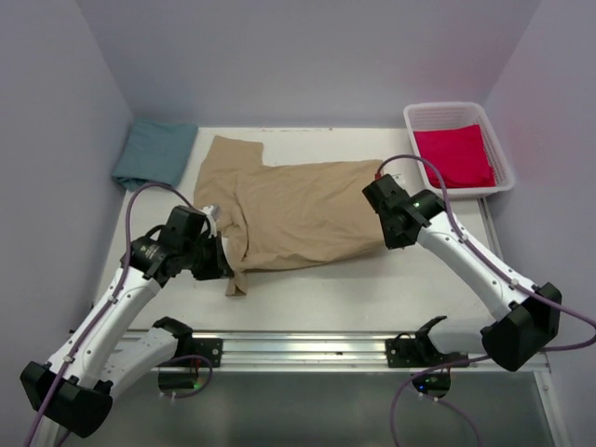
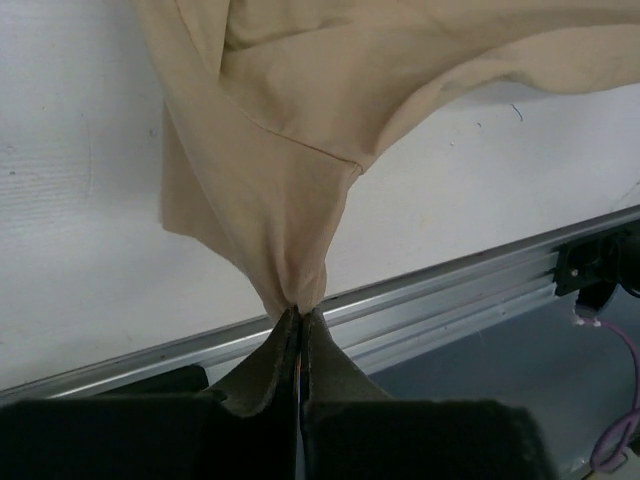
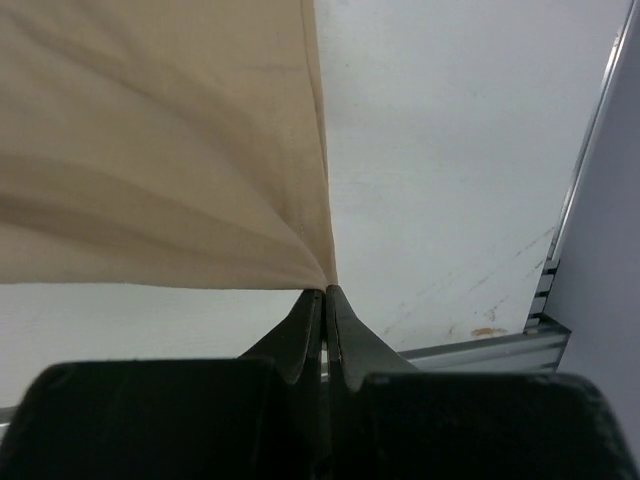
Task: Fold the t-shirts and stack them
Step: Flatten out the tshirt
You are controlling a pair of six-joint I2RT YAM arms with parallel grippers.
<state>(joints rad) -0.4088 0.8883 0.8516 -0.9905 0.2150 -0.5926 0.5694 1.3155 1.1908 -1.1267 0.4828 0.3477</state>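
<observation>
Clamped tight, my left claw (image 2: pixel 300 312) pinches a bunched corner of the tan t-shirt (image 2: pixel 280 150); my right claw (image 3: pixel 324 290) grips its hem edge. Soft matte cloth, wrinkled, spreads ahead between both.

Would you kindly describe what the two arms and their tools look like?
The left arm and right arm have white link shells with black joint housings. A purple cable loops along each. The left tool and right tool are black blocks with two dark wedge-shaped fingers tapering to thin tips.
</observation>
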